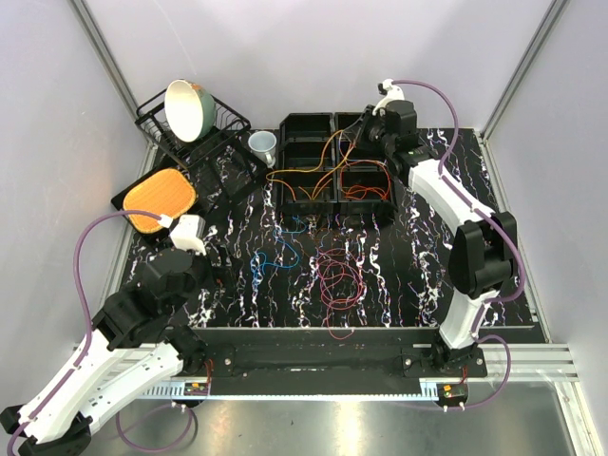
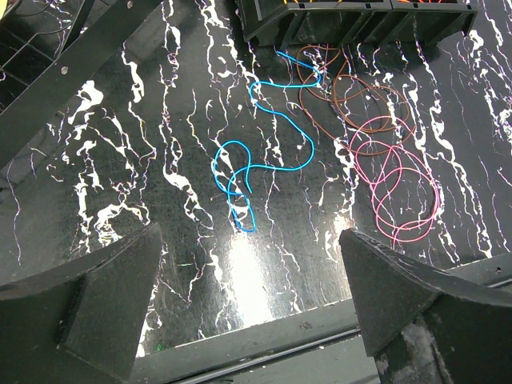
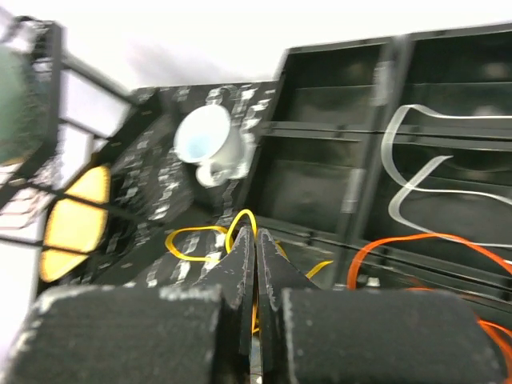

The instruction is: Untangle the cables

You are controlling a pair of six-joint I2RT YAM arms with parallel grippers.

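Blue cable [image 2: 254,92] lies slack on the table [image 2: 120,160] in loose S-bends, curling into a small loop at its near end. Just beside it lies the maroon cable [image 2: 376,122], in wide overlapping ovals touching the blue one's far end. The pink-red cable [image 2: 384,170] lies in crossed loops, overlapping the maroon. Orange cable [image 3: 416,236] arcs through the bins [image 3: 320,120] — a pale cable [image 3: 448,110] loops in one behind it. Yellow cable [image 3: 242,214] is pinched in the right gripper [image 3: 256,236].
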